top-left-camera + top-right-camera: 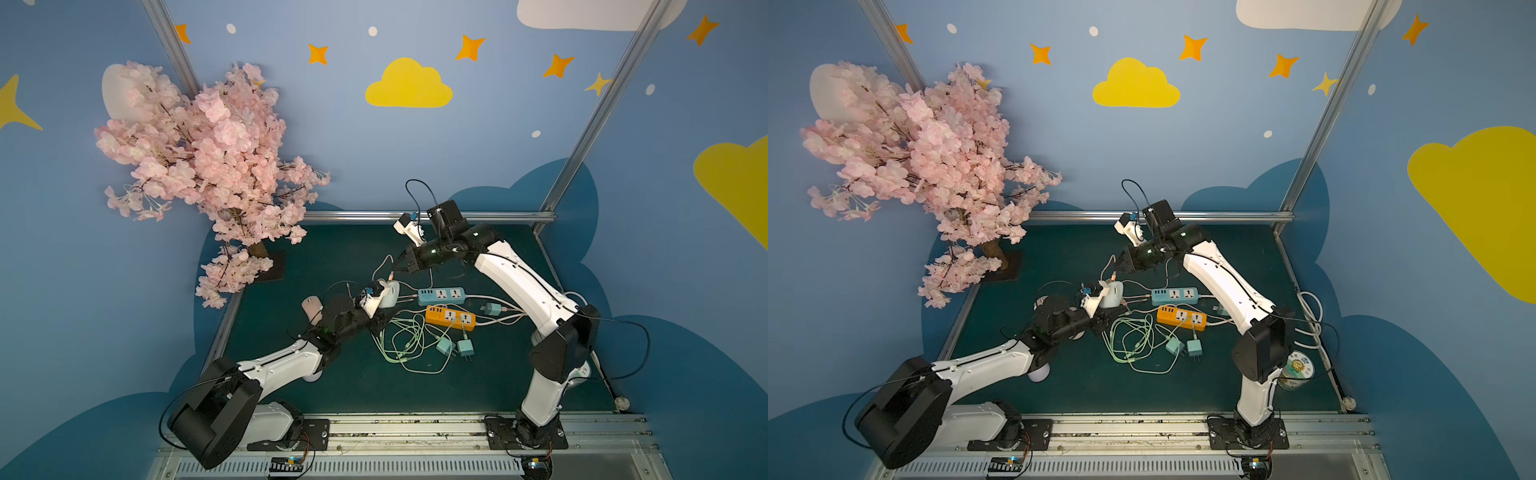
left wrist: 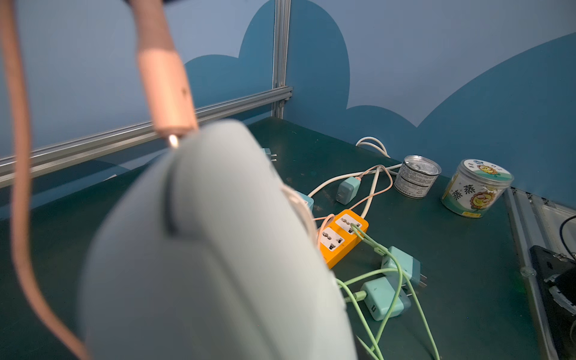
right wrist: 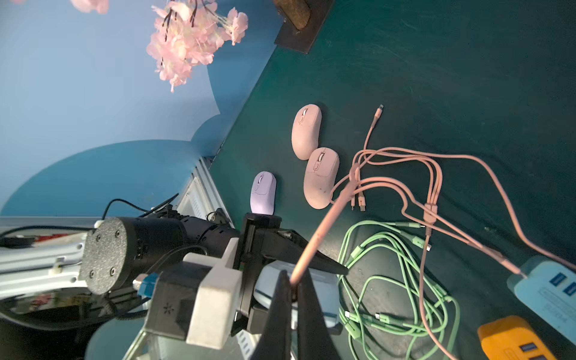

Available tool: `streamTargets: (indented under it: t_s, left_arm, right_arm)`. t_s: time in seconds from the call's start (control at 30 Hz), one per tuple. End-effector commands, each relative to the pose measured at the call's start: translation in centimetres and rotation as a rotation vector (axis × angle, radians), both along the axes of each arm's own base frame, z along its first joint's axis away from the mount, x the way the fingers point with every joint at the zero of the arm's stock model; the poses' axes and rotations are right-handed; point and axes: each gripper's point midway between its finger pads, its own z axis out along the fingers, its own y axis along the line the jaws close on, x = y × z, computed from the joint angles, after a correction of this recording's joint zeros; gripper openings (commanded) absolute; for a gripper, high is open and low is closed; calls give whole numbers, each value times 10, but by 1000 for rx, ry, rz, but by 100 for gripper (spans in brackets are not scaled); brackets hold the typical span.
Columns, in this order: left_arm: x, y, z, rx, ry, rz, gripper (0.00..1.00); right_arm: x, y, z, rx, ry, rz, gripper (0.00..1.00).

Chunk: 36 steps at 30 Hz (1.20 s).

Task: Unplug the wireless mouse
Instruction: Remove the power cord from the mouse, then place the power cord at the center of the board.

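Observation:
The wireless mouse [image 1: 391, 292] [image 1: 1114, 294] is pale blue-grey and stands on end above the green table. My left gripper [image 1: 383, 311] is shut on its sides. The mouse fills the left wrist view [image 2: 202, 249] and hides the left jaws there. My right gripper [image 1: 395, 270] [image 3: 293, 280] hangs just above the mouse and is shut on the plug of a pink cable [image 2: 165, 87]. The plug's metal tip sits right at the mouse's front edge; I cannot tell whether it is still in the port. The pink cable [image 3: 318, 240] runs from the right jaws to the table.
A blue power strip [image 1: 441, 294] and an orange one [image 1: 450, 317] lie right of the mouse, with tangled green cables [image 1: 409, 345] and teal chargers [image 1: 444, 345]. Two pink mice [image 3: 306, 131] and a purple mouse [image 3: 263, 193] lie left. A tin can [image 2: 416, 180] and jar [image 2: 477, 187] stand far right.

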Motion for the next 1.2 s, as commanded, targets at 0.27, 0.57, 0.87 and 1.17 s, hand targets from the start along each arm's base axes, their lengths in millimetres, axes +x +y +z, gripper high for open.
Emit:
streamTargets:
  t_s: [0.27, 0.57, 0.87, 1.17]
  left_arm:
    - [-8, -3, -11, 16, 34, -38, 5]
    - [-8, -2, -14, 22, 38, -31, 5]
    - [-1, 10, 0, -22, 52, 66, 5]
    - [-10, 25, 33, -100, 58, 123, 5]
  right_arm:
    - [31, -12, -1, -20, -56, -76, 0]
    - [-5, 13, 49, 33, -253, 14, 0]
    - [78, -4, 15, -75, -285, -135, 0]
    - [136, -5, 112, 2, -601, -253, 0]
